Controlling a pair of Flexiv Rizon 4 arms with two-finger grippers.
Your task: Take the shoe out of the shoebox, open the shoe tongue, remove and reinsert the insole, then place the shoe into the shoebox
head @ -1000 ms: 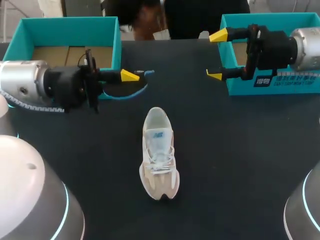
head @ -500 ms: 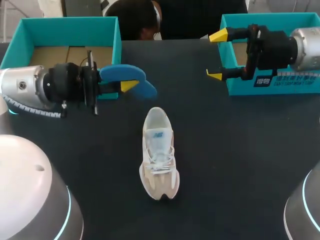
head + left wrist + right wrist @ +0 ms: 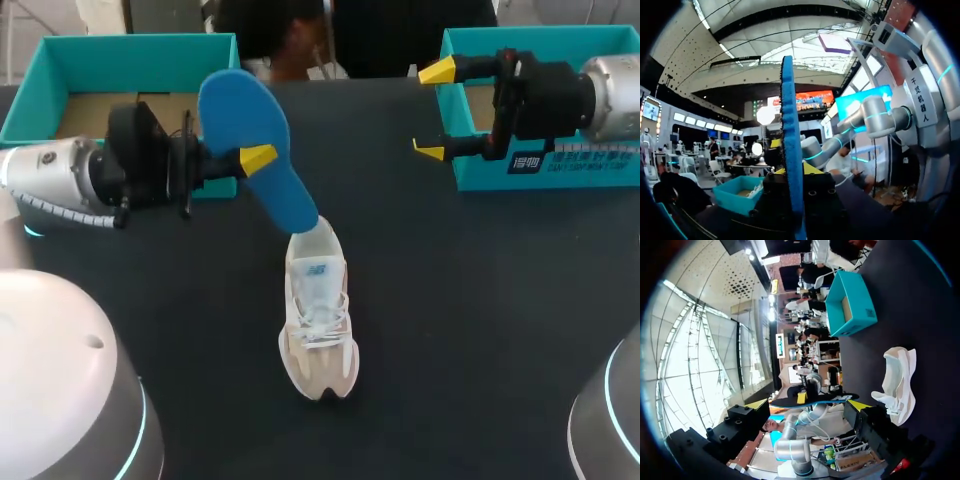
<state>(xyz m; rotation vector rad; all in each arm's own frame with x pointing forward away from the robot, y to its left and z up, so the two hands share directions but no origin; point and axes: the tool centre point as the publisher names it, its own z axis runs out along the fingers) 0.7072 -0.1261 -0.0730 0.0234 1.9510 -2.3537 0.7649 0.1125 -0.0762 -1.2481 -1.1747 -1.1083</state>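
fig.: left hand (image 3: 255,160) clamped on flat blue foam insole (image 3: 232,108), lower end angled down at the opening of the white-and-beige mesh sneaker (image 3: 318,310) on the dark counter (image 3: 450,320), prob. lined up for reinsertion; right hand (image 3: 434,111) wide open, empty, by the teal cardboard shoebox (image 3: 545,170).

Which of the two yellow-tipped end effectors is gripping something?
The left end effector: it is clamped on the blue foam insole. The right end effector stands open and empty by the right-hand teal cardboard shoebox.
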